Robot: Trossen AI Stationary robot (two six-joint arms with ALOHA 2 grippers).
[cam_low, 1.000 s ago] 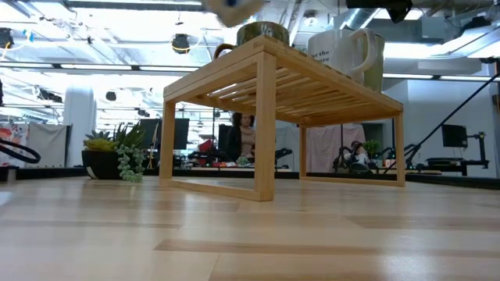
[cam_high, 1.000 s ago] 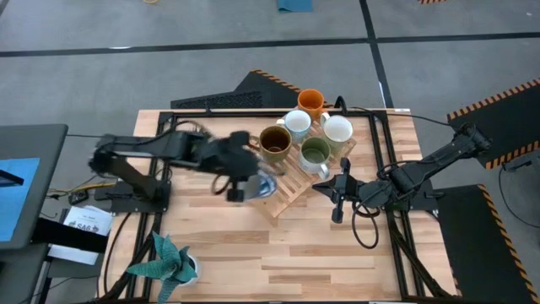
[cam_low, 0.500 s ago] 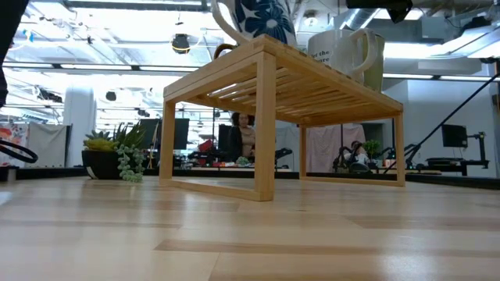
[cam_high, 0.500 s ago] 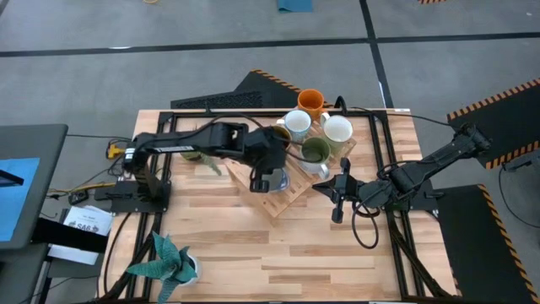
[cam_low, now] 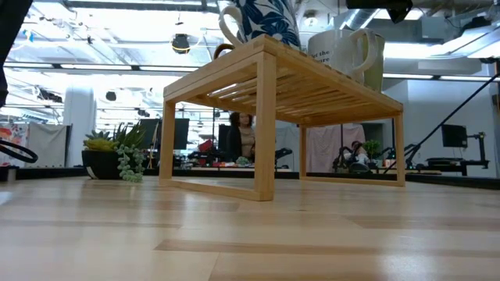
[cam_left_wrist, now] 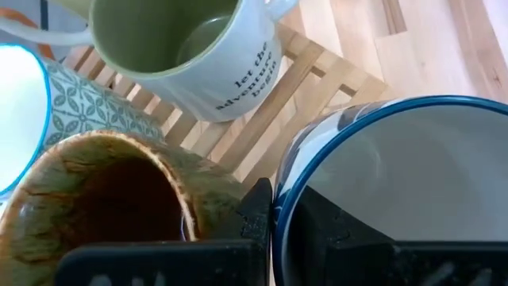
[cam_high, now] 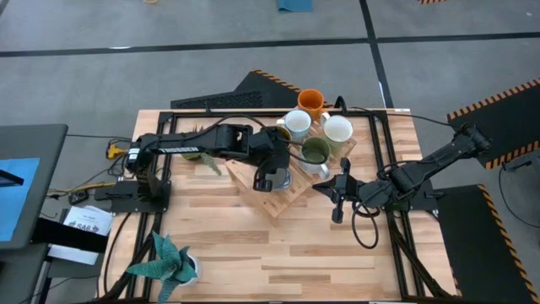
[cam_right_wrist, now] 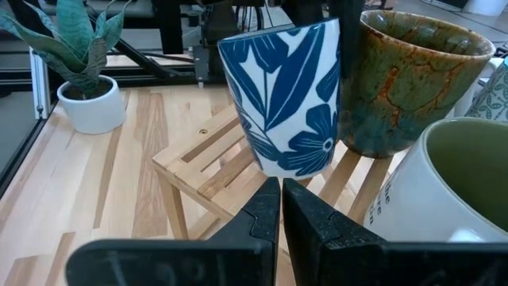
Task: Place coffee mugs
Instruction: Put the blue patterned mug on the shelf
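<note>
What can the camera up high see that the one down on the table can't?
Only the high view shows the orange mug, the left gripper holding the blue-and-white mug on the wooden rack, and the right gripper idle beside it. Only the low view shows that mug's leaf pattern and a person behind. Both show the wooden rack.

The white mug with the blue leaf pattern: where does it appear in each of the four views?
High view: white mug with blue leaf pattern, mostly hidden under the left hand, at the rack's near corner.
Low view: top centre, on the rack corner.
Left wrist view: its blue rim fills the right side.
Right wrist view: upper centre.
Shared landmark: the slatted light-wood rack, and the brown-green glazed mug beside it.
</note>
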